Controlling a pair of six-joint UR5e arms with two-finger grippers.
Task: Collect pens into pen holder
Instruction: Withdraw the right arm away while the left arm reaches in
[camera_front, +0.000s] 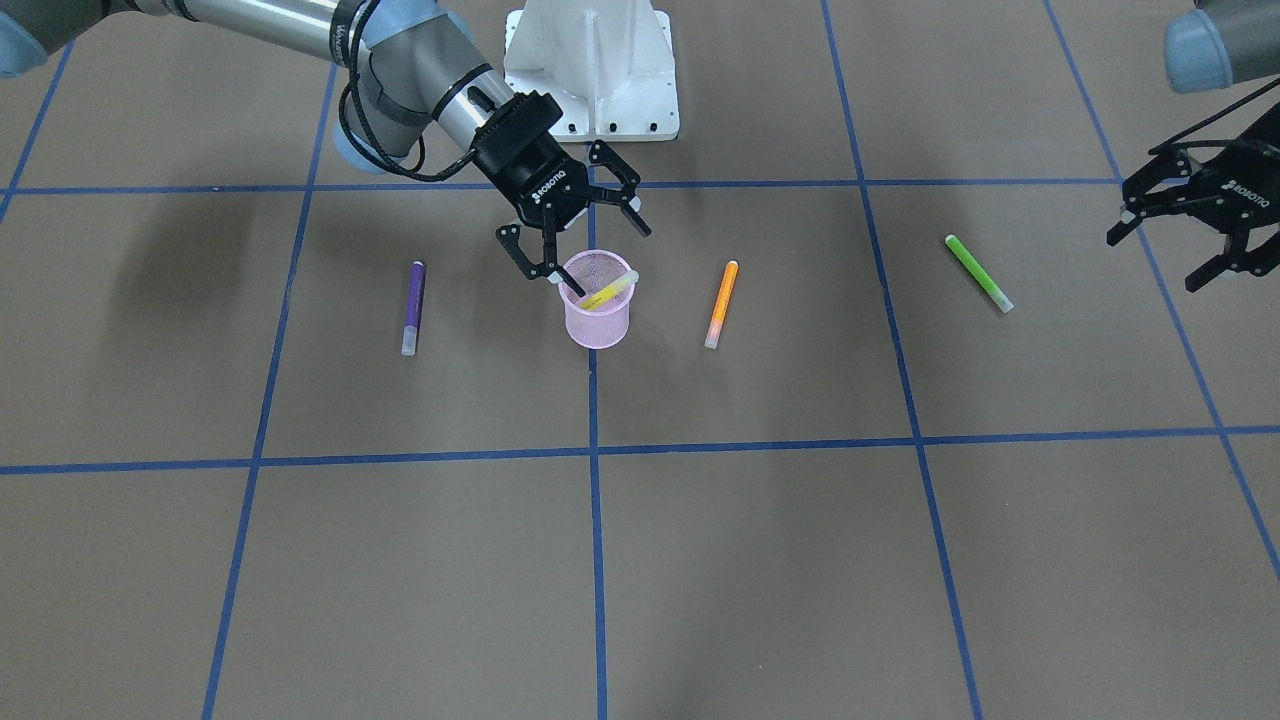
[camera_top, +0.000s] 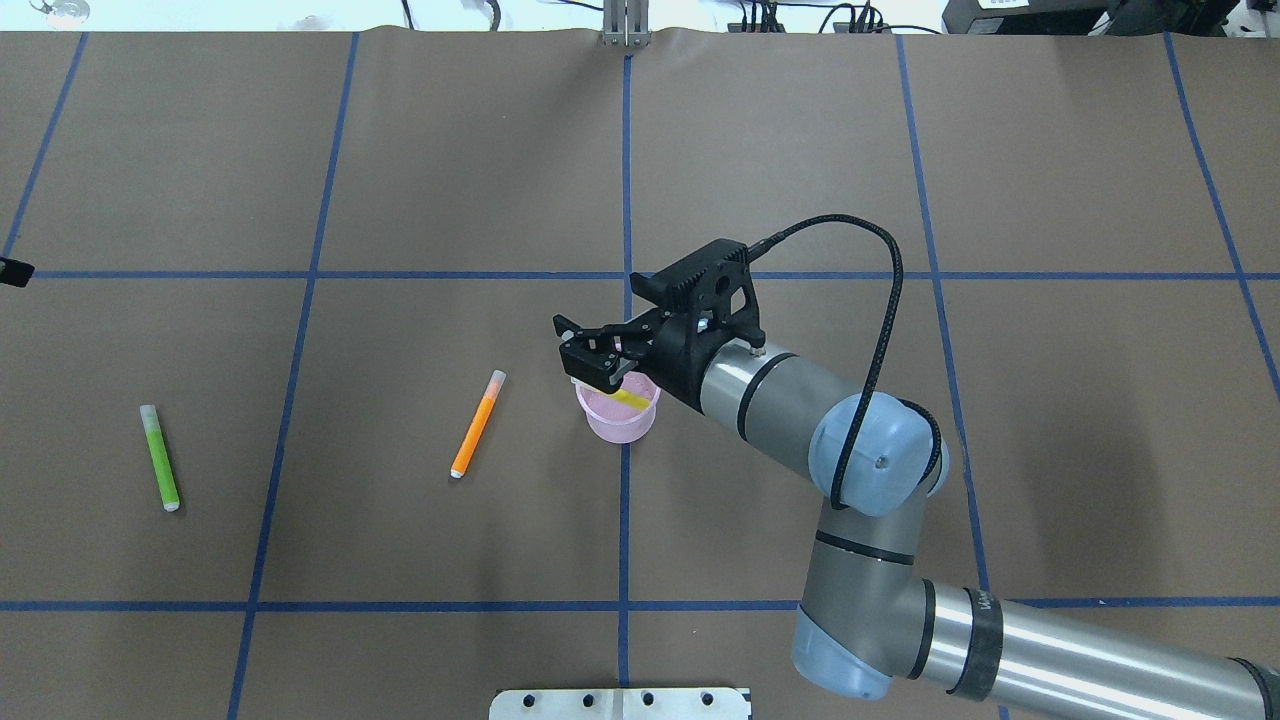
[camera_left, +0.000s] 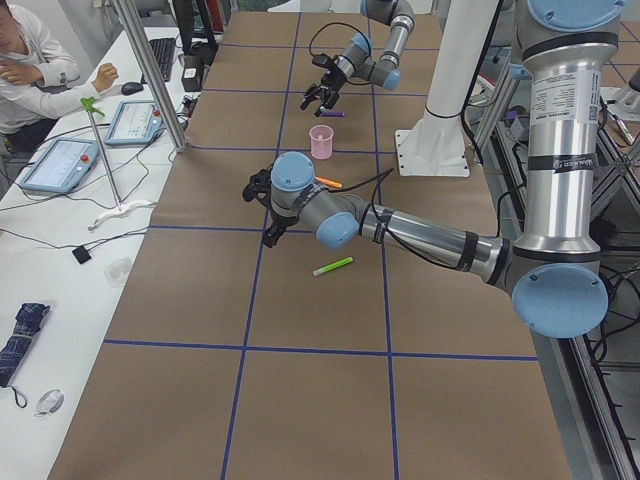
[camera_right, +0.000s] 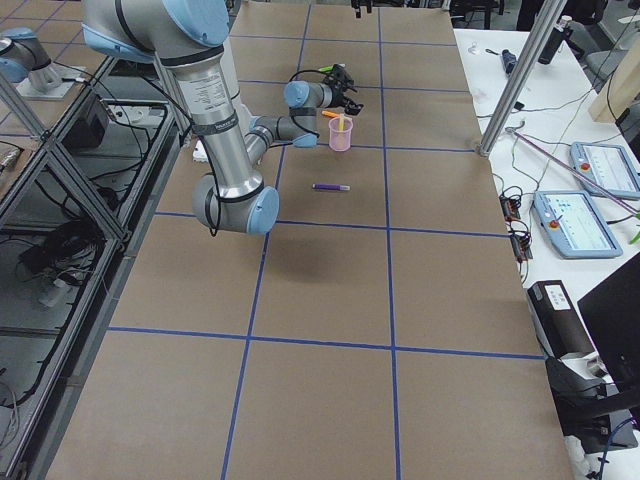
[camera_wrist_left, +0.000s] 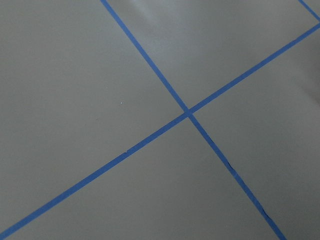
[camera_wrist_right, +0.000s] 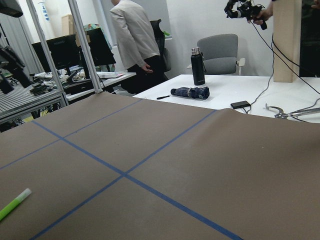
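Observation:
The pink mesh pen holder (camera_front: 598, 318) stands mid-table, also in the overhead view (camera_top: 620, 420). A yellow pen (camera_front: 607, 293) leans inside it. My right gripper (camera_front: 590, 245) hovers just above the holder's rim, open and holding nothing. The purple pen (camera_front: 412, 307) lies on the paper beside the holder, on the right arm's side. The orange pen (camera_front: 721, 303) lies on the other side. The green pen (camera_front: 979, 273) lies farther toward my left gripper (camera_front: 1155, 262), which is open and empty above the table. In the overhead view the right arm hides the purple pen.
The table is covered in brown paper with blue tape lines (camera_front: 595, 450). The white robot base (camera_front: 592, 70) stands behind the holder. Operators and desks with tablets (camera_left: 60, 160) are beyond the table's far edge.

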